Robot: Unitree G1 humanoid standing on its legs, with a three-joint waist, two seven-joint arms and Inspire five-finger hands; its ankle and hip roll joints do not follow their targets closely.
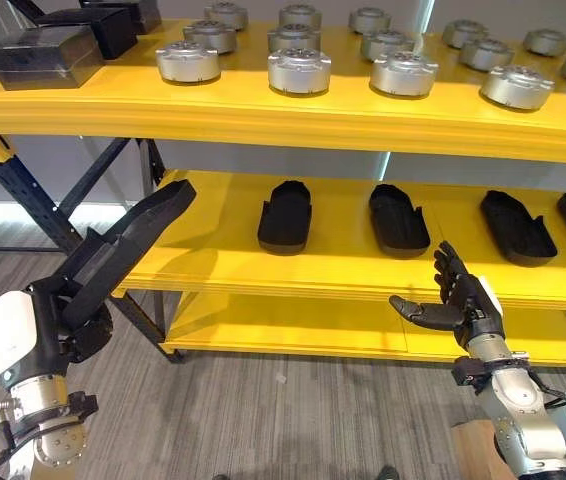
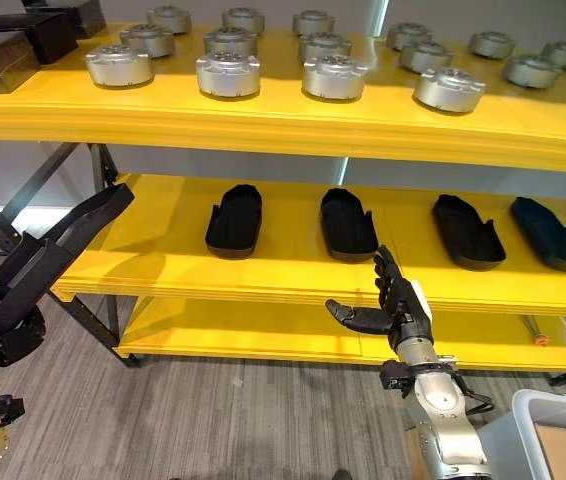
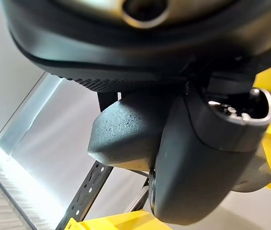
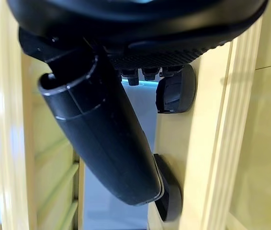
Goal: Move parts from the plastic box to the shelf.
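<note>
My left hand grips a long black part, fingers curled round its near end. The part's long axis runs up and away from the hand toward the middle shelf, its far tip just over the shelf's left front edge.

Row on that shelf: black parts of the same kind lie well apart, long axes pointing front to back, the nearest to the right of my held part. The free stretch of shelf lies left of it, directly past the part's tip.

Judgement: left hand is the nearer one; the next move calls for carrying the part forward and a little right, then turning it to match the row.

Right hand idle in front of the shelf's front edge, fingers straight and spread, holding nothing. Plastic box at lower right, beside that arm.

Upper shelf: silver round parts, not involved.
</note>
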